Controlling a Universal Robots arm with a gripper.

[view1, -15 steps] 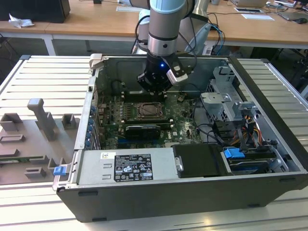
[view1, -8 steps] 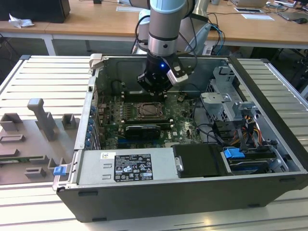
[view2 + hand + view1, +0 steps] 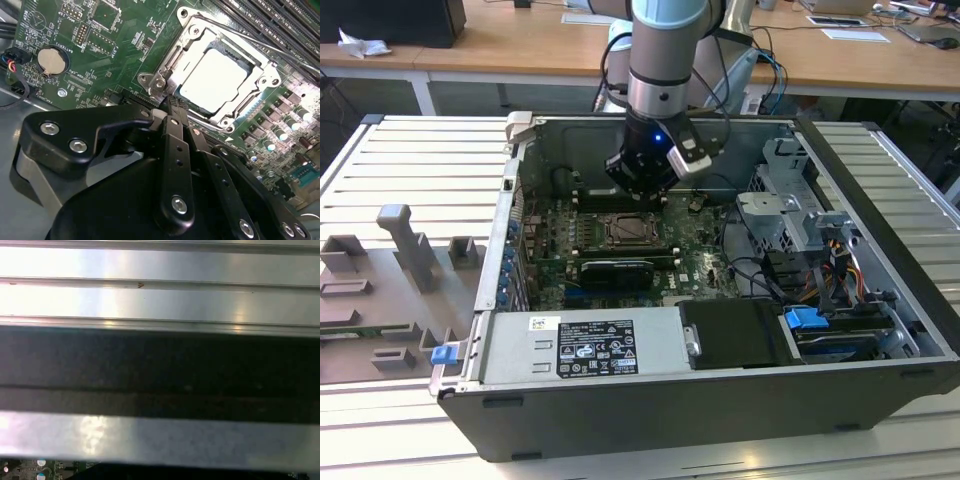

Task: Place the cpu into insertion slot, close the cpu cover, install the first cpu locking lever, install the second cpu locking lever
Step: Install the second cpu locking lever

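Note:
The cpu (image 3: 212,80), a pale square chip, lies in the insertion slot (image 3: 630,231) in the middle of the green motherboard (image 3: 100,45). The grey metal cpu cover (image 3: 192,42) lies flat over it, framing the chip in its window. A thin locking lever rod (image 3: 260,42) runs along one side of the socket. My black gripper (image 3: 169,104) hangs just above the board with its fingers together, tips at the socket's corner bracket (image 3: 156,82). In the exterior view the gripper (image 3: 642,188) sits just behind the socket, inside the open case.
Long black memory slots (image 3: 280,20) flank the socket, and a coin battery (image 3: 52,61) sits on the board. The white-labelled power supply (image 3: 585,345) fills the case front. A drive cage (image 3: 790,200) and cables stand at the exterior view's right. Grey fixtures (image 3: 410,250) are on the ribbed table.

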